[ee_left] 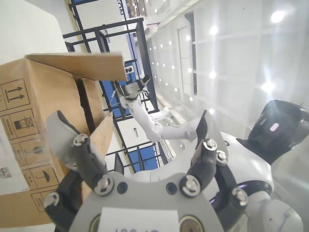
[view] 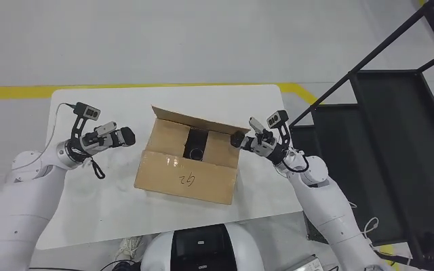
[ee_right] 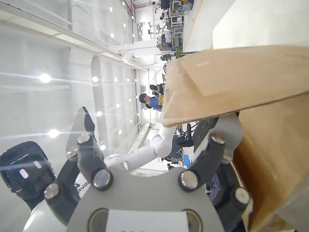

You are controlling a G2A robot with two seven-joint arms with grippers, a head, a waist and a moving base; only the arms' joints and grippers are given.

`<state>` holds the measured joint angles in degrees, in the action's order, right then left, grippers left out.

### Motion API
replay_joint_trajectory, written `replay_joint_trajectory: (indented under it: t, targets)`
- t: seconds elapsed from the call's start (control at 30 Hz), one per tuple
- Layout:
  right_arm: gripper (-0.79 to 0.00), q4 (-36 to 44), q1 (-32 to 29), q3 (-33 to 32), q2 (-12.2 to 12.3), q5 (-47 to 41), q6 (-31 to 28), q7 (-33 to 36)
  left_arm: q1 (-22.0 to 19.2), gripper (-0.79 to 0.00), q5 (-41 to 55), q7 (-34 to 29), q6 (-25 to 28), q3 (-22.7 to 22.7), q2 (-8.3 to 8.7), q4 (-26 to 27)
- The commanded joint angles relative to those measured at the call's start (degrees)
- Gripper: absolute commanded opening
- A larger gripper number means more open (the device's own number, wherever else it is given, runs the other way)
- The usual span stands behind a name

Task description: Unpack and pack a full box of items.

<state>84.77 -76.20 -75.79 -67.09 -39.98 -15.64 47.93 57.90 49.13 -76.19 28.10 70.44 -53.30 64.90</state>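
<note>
The cardboard box sat in the middle of the white table, its flaps partly raised and a dark item showing inside. The left gripper hung near the box, spread wide and empty. The right gripper, also spread, was at the opposite flap.

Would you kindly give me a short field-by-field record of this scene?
Surface: white table
Box: cardboard box, mid-table, far flap raised, top partly open
Contents: dark item visible through the gap, kind unclear
Left claw: open, empty, beside the box's left side
Right claw: open, empty, at the box's right edge
</note>
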Motion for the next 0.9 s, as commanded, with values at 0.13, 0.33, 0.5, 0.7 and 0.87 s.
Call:
replay_joint_trajectory:
  t: [0.13, 0.33, 0.5, 0.7, 0.87]
  targets:
    - [0.0, -6.7, 6.8, 2.8, -1.2, 1.9, -1.5, -7.7, 0.7, 0.0, 0.0, -0.4, -0.4, 0.2, -0.31, 0.7]
    - [0.0, -12.9, 11.8, 6.2, -2.3, 10.5, -1.7, -18.4, 0.9, 0.0, -0.3, -0.7, -0.7, 0.0, -0.66, 1.1]
    - [0.0, -16.5, 14.6, 8.6, -3.0, 17.4, 0.3, -24.8, 1.1, 0.0, -1.1, -0.6, -0.6, 0.1, -0.87, 1.3]
    - [0.0, -17.8, 15.5, 9.7, -3.4, 22.6, 3.1, -28.7, 1.2, 0.0, -1.6, -0.7, -0.7, -0.1, -1.14, 1.2]
    - [0.0, -17.9, 15.3, 9.5, -3.3, 26.0, 5.5, -29.8, 1.1, 0.0, -1.4, -0.9, -0.9, -0.4, -1.46, 0.9]
